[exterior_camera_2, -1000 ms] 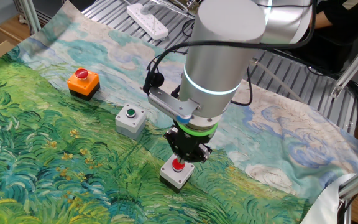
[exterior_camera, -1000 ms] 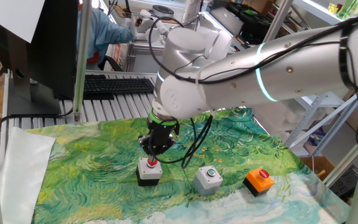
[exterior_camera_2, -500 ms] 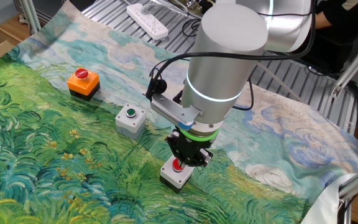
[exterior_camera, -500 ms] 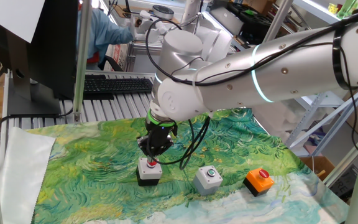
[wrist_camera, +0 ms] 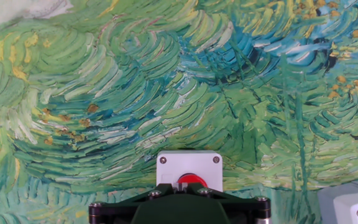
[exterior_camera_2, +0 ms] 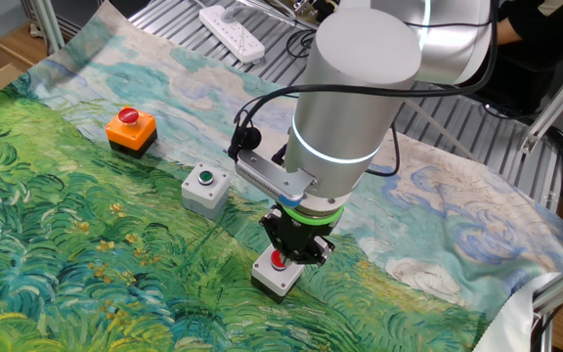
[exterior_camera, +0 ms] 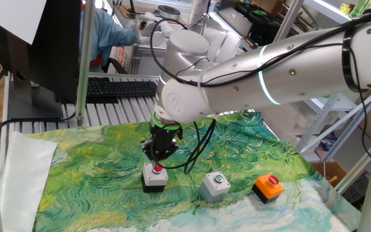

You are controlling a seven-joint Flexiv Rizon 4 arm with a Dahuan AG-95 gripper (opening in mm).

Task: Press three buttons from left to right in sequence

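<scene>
I work in a robotics lab, not a home. My table is a bench of ribbed aluminium slats (exterior_camera: 108, 109) draped with a printed cloth of swirling green and blue brushstrokes (exterior_camera_2: 86, 244). Far behind it sit a black computer keyboard (exterior_camera: 122, 88) and a dark monitor (exterior_camera: 44, 45) on the left. A white power strip (exterior_camera_2: 233, 30) lies on the slats. Metal frame posts (exterior_camera: 85, 61) rise around me, and cluttered shelving (exterior_camera: 263, 19) fills the far right, with a cardboard box (exterior_camera: 332, 173) on the floor.
</scene>
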